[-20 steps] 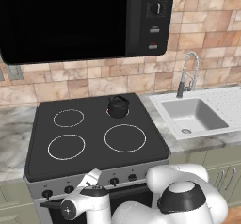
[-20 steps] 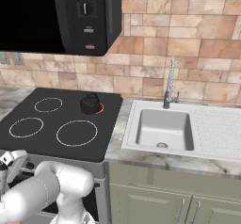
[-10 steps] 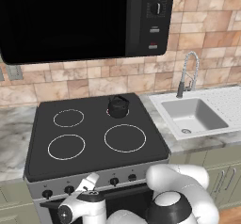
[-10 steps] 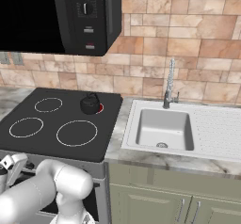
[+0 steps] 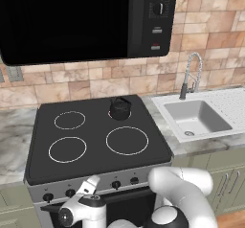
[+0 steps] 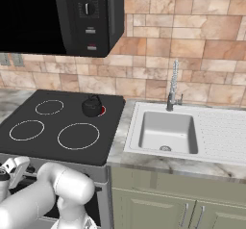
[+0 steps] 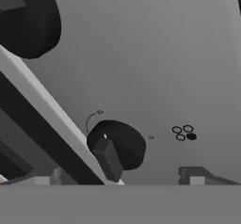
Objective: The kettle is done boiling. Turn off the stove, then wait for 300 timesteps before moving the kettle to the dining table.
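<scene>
Up close, wide-spread end effector (image 7: 120, 177) faces a stove (image 5: 95, 136) knob (image 7: 115, 145); kettle (image 5: 120, 108) sits behind.

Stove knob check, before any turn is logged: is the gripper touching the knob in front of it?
Apart. In the hand view the knob sits between the open gripper tips, with a gap showing between it and each fingertip.

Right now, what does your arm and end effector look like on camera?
The arm is glossy white, built of rounded bulbous links with dark joint caps. The end effector has two small dark grey, blocky finger tips. No cables are visible.
</scene>
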